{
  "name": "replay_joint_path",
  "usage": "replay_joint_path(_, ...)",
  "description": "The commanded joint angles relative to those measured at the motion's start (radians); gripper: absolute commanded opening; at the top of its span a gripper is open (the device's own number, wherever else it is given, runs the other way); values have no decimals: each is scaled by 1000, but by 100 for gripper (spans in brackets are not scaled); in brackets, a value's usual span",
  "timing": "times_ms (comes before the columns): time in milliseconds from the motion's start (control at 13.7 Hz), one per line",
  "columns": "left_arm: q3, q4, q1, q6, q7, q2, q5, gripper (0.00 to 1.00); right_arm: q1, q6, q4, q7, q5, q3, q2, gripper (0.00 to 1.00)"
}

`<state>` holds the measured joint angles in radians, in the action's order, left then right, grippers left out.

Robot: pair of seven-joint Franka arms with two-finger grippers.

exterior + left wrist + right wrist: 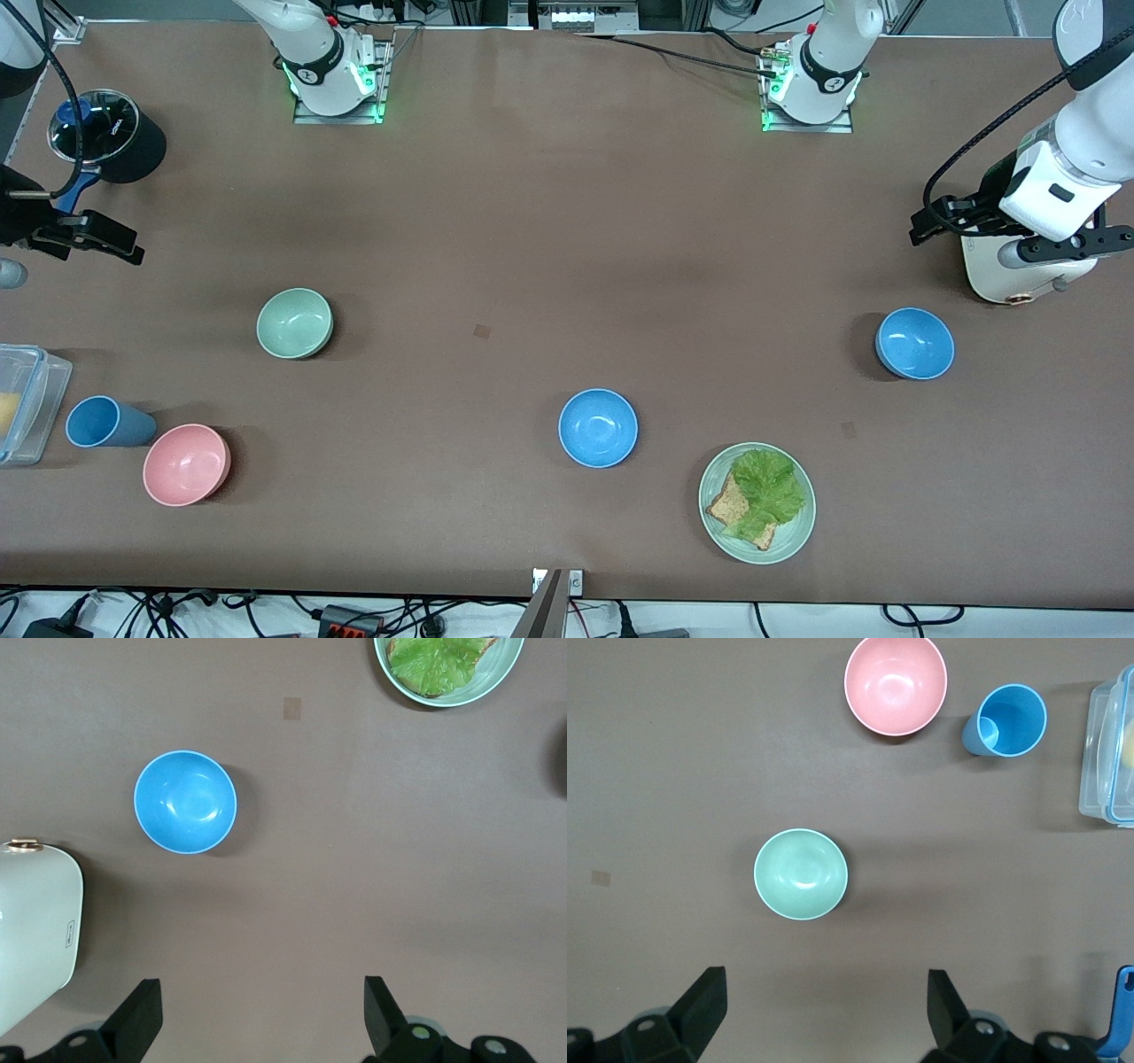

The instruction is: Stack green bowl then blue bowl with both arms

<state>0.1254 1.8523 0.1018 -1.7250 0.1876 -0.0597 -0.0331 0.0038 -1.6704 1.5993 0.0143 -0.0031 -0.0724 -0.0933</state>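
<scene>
Nothing is stacked yet. The right end effector [819,1010], released, hovers near the green bowl [801,873]. The left end effector [261,1019], released, hovers near a blue bowl [185,802] on the counter [532,230].

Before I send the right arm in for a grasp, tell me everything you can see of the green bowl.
The green bowl is small, round, pale mint, plain and smooth with a slight sheen, like plastic or glazed ceramic. It stands upright and empty on the brown table, toward the right arm's end. Nothing touches it; the pink bowl and blue cup lie nearer the front camera.
</scene>
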Motion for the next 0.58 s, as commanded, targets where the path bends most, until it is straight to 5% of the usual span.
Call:
replay_joint_path(0,-3,-25,1,13,1,9,-22,100,-1,-3,27,10,-14,5,-3,100)
replay_joint_path(510,-3,-25,1,13,0,9,-22,100,-5,-66,28,7,-12,3,-201,100)
